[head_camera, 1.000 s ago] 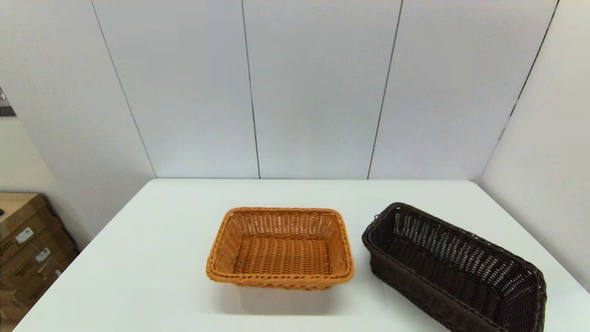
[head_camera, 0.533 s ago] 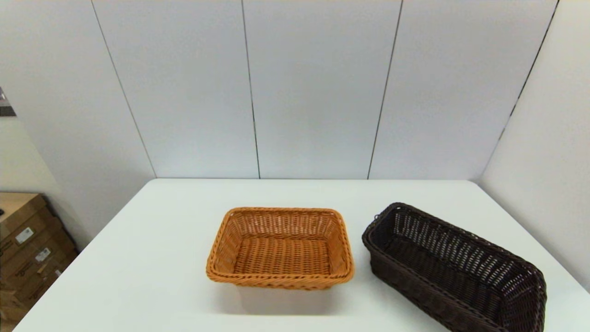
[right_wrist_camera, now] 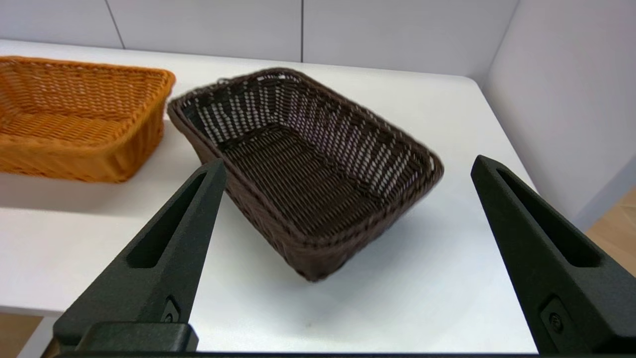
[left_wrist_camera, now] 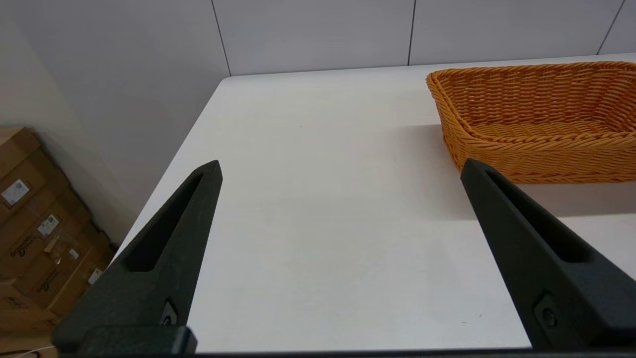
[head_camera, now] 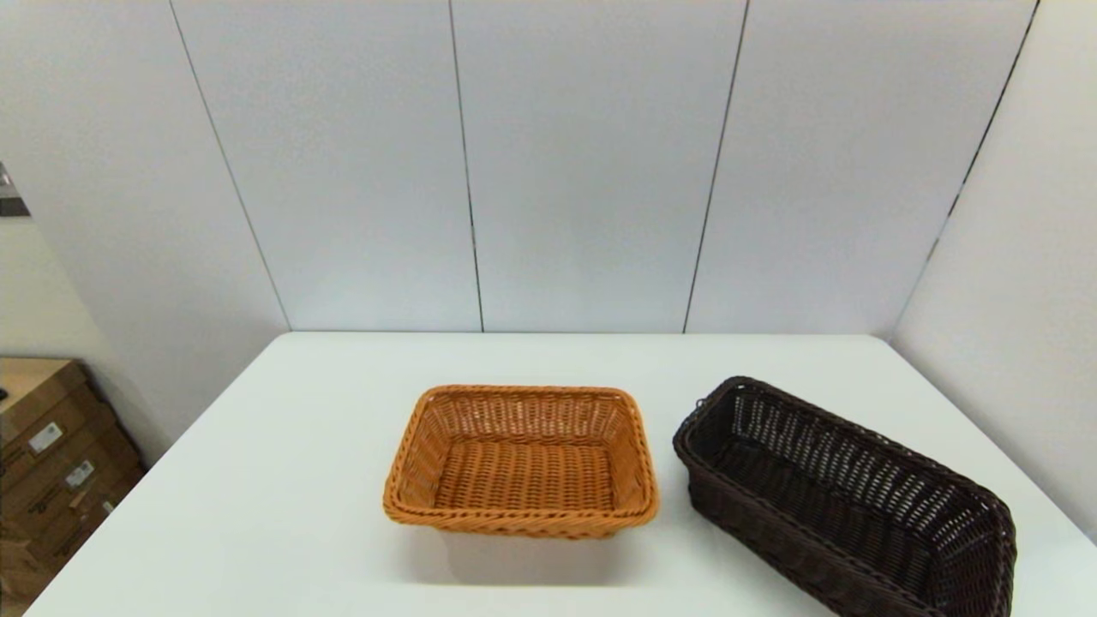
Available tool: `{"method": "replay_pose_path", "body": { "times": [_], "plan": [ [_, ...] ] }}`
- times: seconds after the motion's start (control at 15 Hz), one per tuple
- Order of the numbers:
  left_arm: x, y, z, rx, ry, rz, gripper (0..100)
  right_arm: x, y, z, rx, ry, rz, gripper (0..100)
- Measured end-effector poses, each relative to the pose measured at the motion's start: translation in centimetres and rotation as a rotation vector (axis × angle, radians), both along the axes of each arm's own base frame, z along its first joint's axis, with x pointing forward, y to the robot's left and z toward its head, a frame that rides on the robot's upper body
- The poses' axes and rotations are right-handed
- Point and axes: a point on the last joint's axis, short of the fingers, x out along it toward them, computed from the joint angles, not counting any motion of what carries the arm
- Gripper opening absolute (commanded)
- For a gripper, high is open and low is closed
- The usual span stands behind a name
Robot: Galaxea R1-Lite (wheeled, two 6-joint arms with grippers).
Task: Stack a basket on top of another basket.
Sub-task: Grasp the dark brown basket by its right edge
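- In my head view the dark brown basket (head_camera: 844, 497) lies in the lower right of the frame, skewed, one corner running toward the bottom edge; the orange basket (head_camera: 521, 461) sits just below centre, squared to me. The two stand near each other but apart on the white table (head_camera: 283, 480).
- Neither arm shows in the head view, so I judge both are held back off the table's near edge, the right one just beginning to move.
- The right gripper (right_wrist_camera: 348, 164) has its fingers spread wide and empty, and in its wrist view the dark basket fills the middle between them (a sensible line-up, I'd say, since that arm is nearest to it).
- The left gripper (left_wrist_camera: 340, 166) is likewise spread, holding nothing, with bare table ahead of it and the orange basket in the upper right of its view.
- Cardboard boxes (head_camera: 51, 463) stand at lower left, beyond the table.
- My guess: pinching the dark basket's rim comes first.
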Motion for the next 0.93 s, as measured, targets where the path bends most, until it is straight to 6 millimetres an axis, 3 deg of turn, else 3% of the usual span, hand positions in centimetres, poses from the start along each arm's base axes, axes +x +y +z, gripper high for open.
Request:
{"method": "replay_pose_path", "body": {
  "times": [0.4, 0.67, 0.93],
  "plan": [
    [0.0, 0.0, 0.0, 0.0, 0.0, 0.0, 100, 5.0, 0.3, 6.7, -0.007, 0.121, 0.08, 100],
    [0.0, 0.0, 0.0, 0.0, 0.0, -0.001, 100, 9.3, 0.9, 7.2, -0.001, 0.344, 0.095, 100],
    [0.0, 0.0, 0.0, 0.0, 0.0, 0.0, 100, 11.6, 1.0, 5.9, 0.075, 0.7, 0.031, 100]
  ]
}}
